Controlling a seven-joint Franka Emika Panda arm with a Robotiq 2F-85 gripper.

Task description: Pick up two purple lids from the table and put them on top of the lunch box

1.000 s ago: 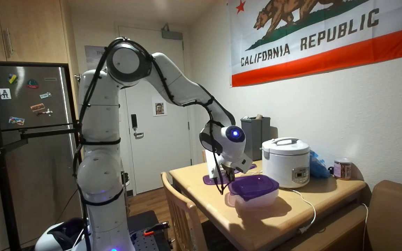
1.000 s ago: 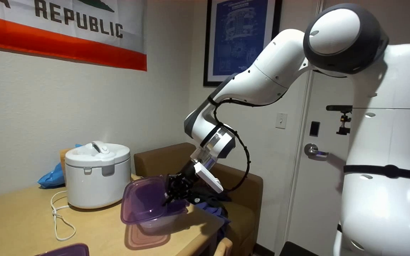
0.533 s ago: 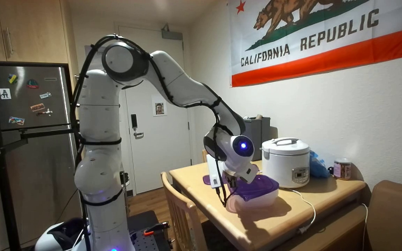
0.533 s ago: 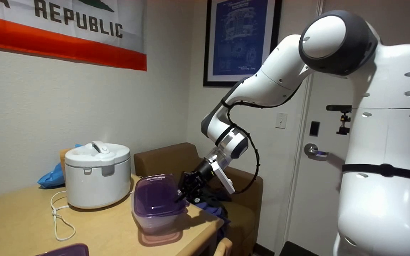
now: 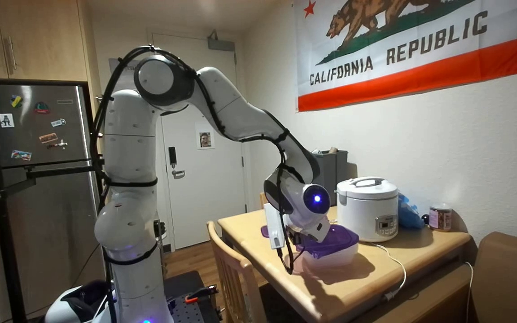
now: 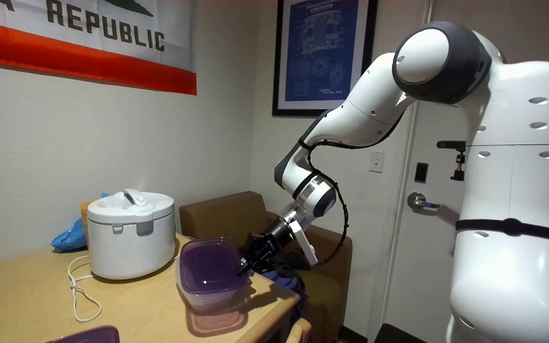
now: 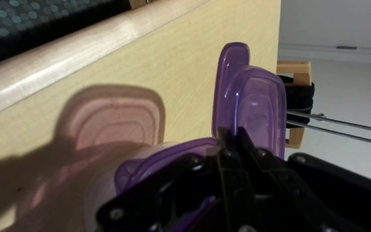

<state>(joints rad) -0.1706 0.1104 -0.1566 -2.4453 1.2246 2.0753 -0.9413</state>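
A pale wall (image 6: 122, 128) with a red-and-white flag (image 6: 88, 62) rises behind the tan table (image 6: 12, 309). Leftmost on it, in an exterior view, lies a purple lid (image 6: 88, 336), only partly visible. Next stands the white rice cooker (image 6: 129, 247), then the lunch box (image 6: 208, 301), near the table's corner, with a second lid (image 5: 341, 238) set on top. Over it I hold a third lid (image 7: 262, 109), its edge clenched in my pincer (image 7: 233, 132); whether it touches the one beneath, I cannot tell. Behind my pincer sits a brown couch (image 6: 224, 212); farther right, a door (image 6: 429, 247).
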